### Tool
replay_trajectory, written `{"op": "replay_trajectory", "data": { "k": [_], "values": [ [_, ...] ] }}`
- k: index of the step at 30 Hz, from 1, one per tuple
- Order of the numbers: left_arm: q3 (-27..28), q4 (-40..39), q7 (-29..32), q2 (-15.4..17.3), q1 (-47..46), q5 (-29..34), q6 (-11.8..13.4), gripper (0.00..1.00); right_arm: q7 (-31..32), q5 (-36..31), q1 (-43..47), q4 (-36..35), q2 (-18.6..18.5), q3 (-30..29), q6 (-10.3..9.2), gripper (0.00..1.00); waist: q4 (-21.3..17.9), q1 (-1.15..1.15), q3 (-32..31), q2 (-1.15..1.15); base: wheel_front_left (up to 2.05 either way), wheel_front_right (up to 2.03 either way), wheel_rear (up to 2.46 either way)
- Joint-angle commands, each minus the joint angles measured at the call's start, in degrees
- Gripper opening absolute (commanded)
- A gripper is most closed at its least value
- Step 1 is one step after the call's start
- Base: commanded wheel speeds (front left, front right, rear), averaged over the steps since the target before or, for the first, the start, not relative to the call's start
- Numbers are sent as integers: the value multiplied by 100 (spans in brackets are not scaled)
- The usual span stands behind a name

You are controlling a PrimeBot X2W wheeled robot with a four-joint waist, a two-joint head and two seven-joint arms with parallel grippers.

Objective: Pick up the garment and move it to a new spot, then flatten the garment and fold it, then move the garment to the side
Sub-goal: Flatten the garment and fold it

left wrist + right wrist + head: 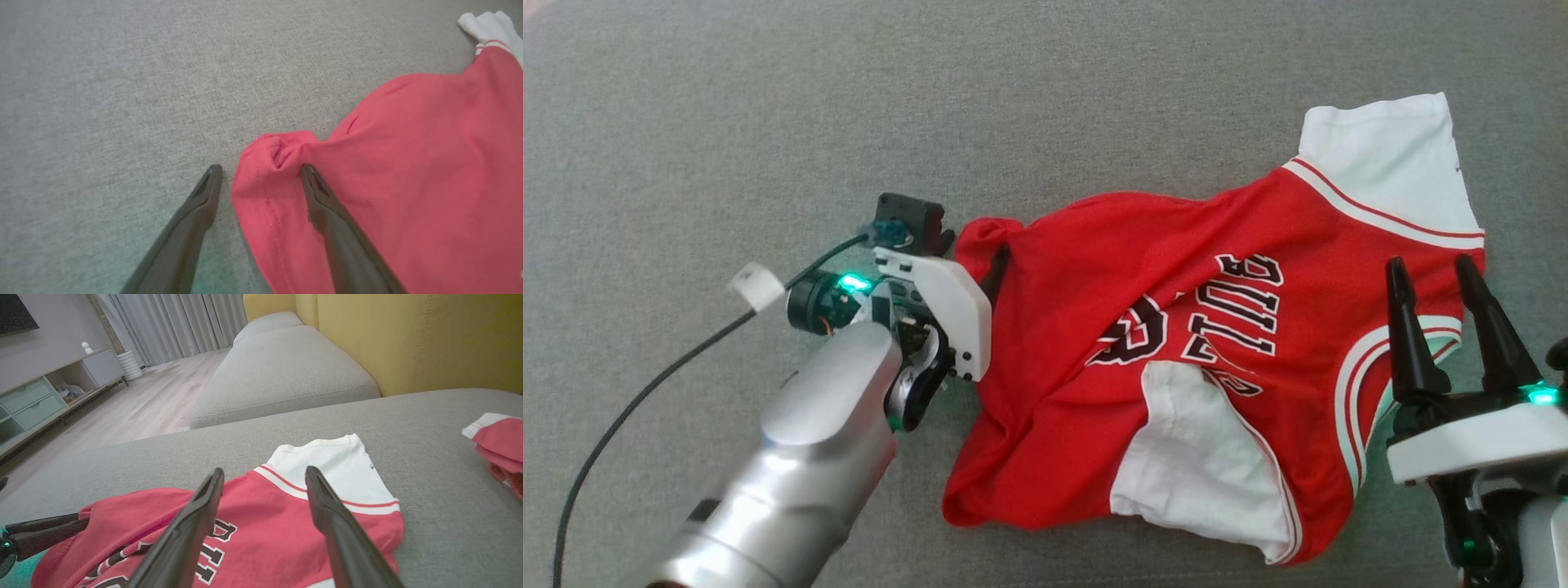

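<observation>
On the grey cushion (768,122), left gripper (259,169) sat wide open astride the jersey (1078,310) corner, not clamped; right gripper (1431,269) hung open, empty.

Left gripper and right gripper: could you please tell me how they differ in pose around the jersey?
The left gripper straddles the jersey's bunched red corner, one finger over grey cushion; the right gripper has both fingers over the jersey near its white sleeve. The left gripper points steeply down; the right gripper points nearly level. Both are open, holding nothing.

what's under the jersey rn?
The jersey lies on the grey cushion, which shows all around it. Anything directly beneath the cloth is covered.
</observation>
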Motion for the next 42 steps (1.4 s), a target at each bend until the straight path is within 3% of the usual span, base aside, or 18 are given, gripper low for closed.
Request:
{"op": "replay_trajectory", "data": {
  "k": [1,2,3,4,5,9,13,23,30,39,40,41,42],
  "values": [
    [81,25,93,44,-203,-32,-31,100,28,77,-163,-174,-89,105,-4,100,-10,0,4,0,0,0,0],
    [48,117,135,20,-228,-31,-57,100,39,84,-171,-160,-98,99,-4,100,-17,0,7,0,0,0,0],
    [33,192,140,-8,-252,-39,-83,90,46,90,-182,-144,-111,97,-4,100,-25,0,8,0,0,0,0],
    [22,260,123,-34,-279,-40,-101,39,55,100,-196,-125,-129,93,-4,100,-35,0,13,0,0,0,0],
    [16,323,82,-57,-305,-37,-117,0,64,116,-217,-101,-150,90,-4,100,-46,0,15,0,0,0,0],
    [45,501,-249,-114,-372,-18,-133,0,93,177,-404,53,-324,-10,-4,100,-93,0,-1,0,0,0,0],
    [76,554,-565,-126,-414,26,-85,0,127,226,-872,465,-767,-179,-4,100,-95,0,-15,0,0,0,0],
    [71,169,-896,-66,-364,75,-2,0,917,784,-2578,2724,-2025,264,-4,100,251,0,168,0,0,0,0],
    [30,-197,-943,-61,-457,109,15,0,1401,1080,-3746,4272,-2388,831,-4,100,505,0,476,0,0,0,0],
    [55,-502,-1088,-19,-458,101,77,0,1737,1266,-4598,5731,-2534,1201,-4,100,708,0,722,0,0,0,0],
    [71,-531,-1126,-5,-441,99,98,0,1806,1320,-4637,5793,-2538,1259,-4,35,711,0,720,0,0,0,0],
    [92,-563,-1168,14,-416,88,114,0,1822,1384,-4675,5809,-2536,1307,-4,0,706,0,713,0,0,0,0],
    [92,-563,-1168,14,-416,88,114,0,1822,1384,-4675,5809,-2536,1307,-4,0,706,0,713,0,0,0,0]
  ]
}}
